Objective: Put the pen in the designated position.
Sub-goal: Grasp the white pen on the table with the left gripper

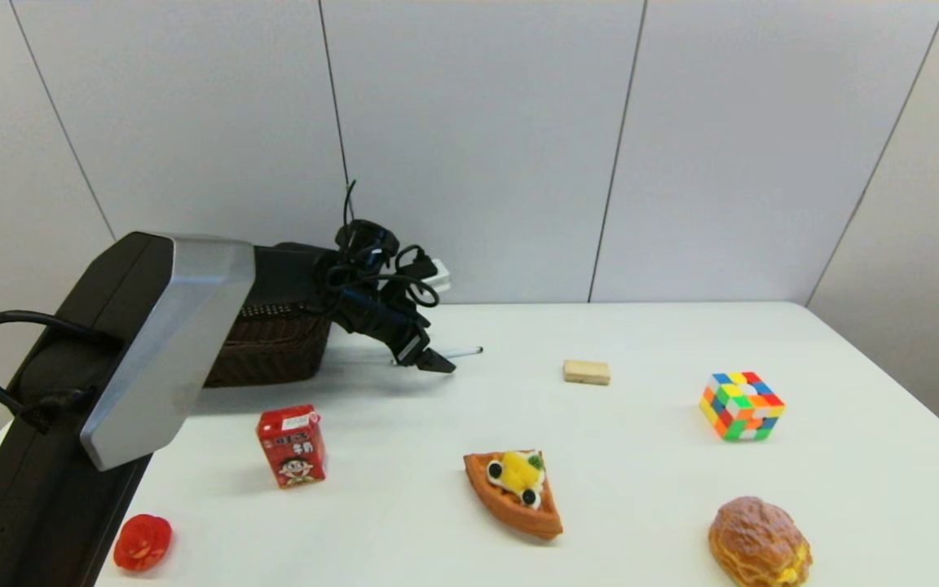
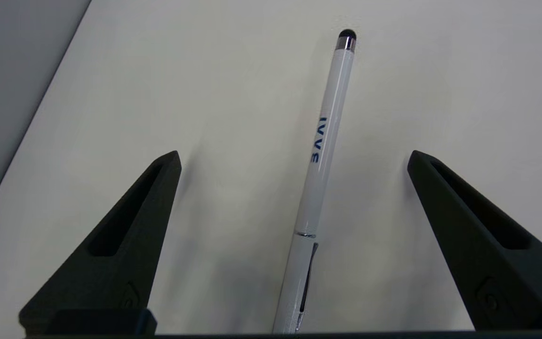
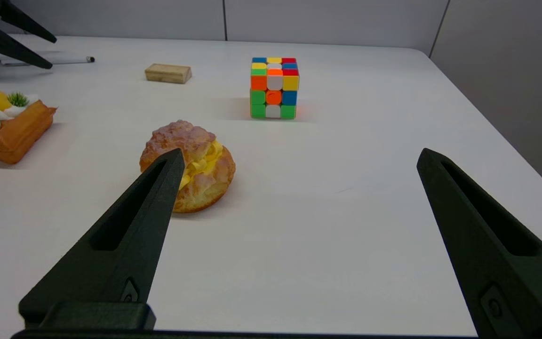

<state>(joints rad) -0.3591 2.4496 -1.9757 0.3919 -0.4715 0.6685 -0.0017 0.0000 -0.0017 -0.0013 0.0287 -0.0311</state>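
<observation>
Reaching out over the far left part of the desk (image 1: 649,489), my left claw (image 2: 294,155) is spread wide and holds nothing. Its two black fingers (image 2: 125,226) stand on each side of the pen (image 2: 320,155), and neither one touches it. The pen is thin and white, with blue print and a small dark tip. It lies flat on the bare white desk, tip pointing away from my claw, just beside the brown basket (image 1: 270,350).

My right claw (image 3: 299,160) is also wide apart and empty. It hangs low over the near right part of the desk, close to the cream puff (image 3: 188,165).

Other things sit around, all apart from the pen. A small tan block (image 1: 586,372) is nearest, off to the pen's right. Farther right is a color cube (image 1: 741,405). Nearer to me are a red milk box (image 1: 291,446), a waffle slice (image 1: 516,492) with fruit on top, and a small red thing (image 1: 143,542) by the near left edge. My own big left arm (image 1: 111,375) hides part of the basket in the head view. Nothing lies between my left claw's fingers but the pen.
</observation>
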